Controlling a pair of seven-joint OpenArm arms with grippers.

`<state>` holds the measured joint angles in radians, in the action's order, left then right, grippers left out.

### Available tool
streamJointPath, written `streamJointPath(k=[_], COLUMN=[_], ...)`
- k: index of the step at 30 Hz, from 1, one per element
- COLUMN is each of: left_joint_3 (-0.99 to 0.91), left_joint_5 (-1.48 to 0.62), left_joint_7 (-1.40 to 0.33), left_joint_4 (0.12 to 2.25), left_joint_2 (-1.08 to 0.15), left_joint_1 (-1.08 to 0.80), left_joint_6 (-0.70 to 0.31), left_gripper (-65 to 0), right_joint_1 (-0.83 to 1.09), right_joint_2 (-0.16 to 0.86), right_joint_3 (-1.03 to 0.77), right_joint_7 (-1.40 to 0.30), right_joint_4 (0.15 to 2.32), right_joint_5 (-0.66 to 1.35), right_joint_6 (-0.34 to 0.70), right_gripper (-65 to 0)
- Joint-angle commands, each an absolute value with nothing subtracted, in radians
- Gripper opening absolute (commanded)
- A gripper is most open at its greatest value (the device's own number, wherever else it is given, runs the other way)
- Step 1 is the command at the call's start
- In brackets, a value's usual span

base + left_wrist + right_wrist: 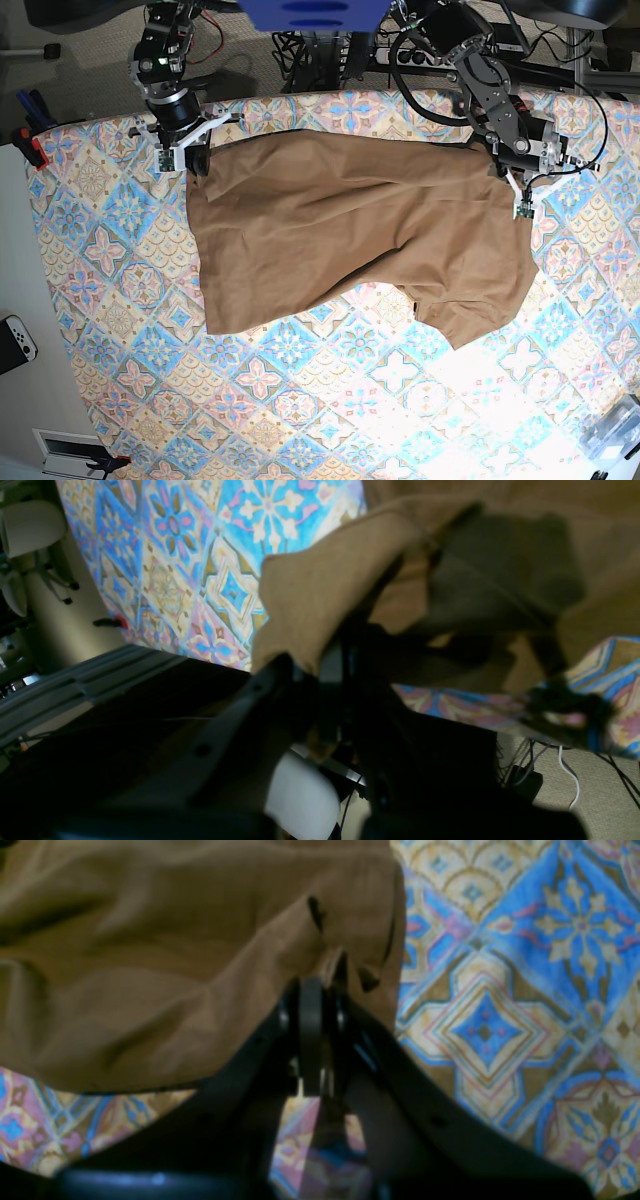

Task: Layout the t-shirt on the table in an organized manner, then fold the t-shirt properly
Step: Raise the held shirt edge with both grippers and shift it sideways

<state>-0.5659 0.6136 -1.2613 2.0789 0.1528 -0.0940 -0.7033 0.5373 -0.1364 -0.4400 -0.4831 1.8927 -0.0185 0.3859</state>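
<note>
Lying spread across the far half of the desk (120, 300), the t-shirt (350, 230) is gripped at both far corners: left gripper (505, 160) and right gripper (190, 160), jaws clamped on cloth.

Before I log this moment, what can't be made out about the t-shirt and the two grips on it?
- Base view: the collar and white tag of the t-shirt are not visible; folds cover them.
- Base view: both grips sit at the far edge, hidden by the wrists; the fingers are too small to read.
- Left wrist view: the left gripper is dark and blurred, with cloth draped over it.
- Right wrist view: the right gripper pinches cloth; blur hides which hem.
</note>
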Motion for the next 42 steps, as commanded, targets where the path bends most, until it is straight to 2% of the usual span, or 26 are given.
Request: streamJointPath(k=[1, 10, 17, 22, 34, 42], left_joint_3=[-0.565, -0.679, -0.679, -0.684, -0.684, -0.685], left_joint_5=[0.624, 0.630, 0.622, 0.630, 0.633, 0.619], left_joint_7=[-1.260, -1.323, -1.322, -1.320, -1.322, -1.319], left_joint_4=[2.092, 2.063, 2.034, 1.936, 1.913, 1.796], left_joint_2=[0.157, 0.157, 0.157, 0.157, 0.157, 0.148], left_joint_1=[-0.084, 0.008, 0.012, 0.038, 0.119, 0.137], left_joint_6=[-0.698, -0.698, -0.698, -0.698, -0.698, -0.698], left_gripper=[-65.0, -65.0, -65.0, -65.0, -65.0, -65.0], right_joint_1=[0.536, 0.522, 0.369, 0.363, 0.363, 0.363], right_joint_2=[-0.134, -0.134, -0.133, -0.133, -0.133, -0.133], right_joint_3=[-0.441, -0.441, -0.443, -0.441, -0.447, -0.444], right_joint_7=[-0.438, -0.387, -0.387, -0.387, -0.383, -0.383], right_joint_4=[1.914, 1.905, 1.902, 1.880, 1.762, 1.744], right_joint_5=[-0.005, -0.004, -0.004, -0.004, -0.004, -0.004], right_joint_6=[0.389, 0.389, 0.389, 0.389, 0.389, 0.389], right_gripper=[-65.0, -65.0, -65.0, -65.0, -65.0, -65.0])
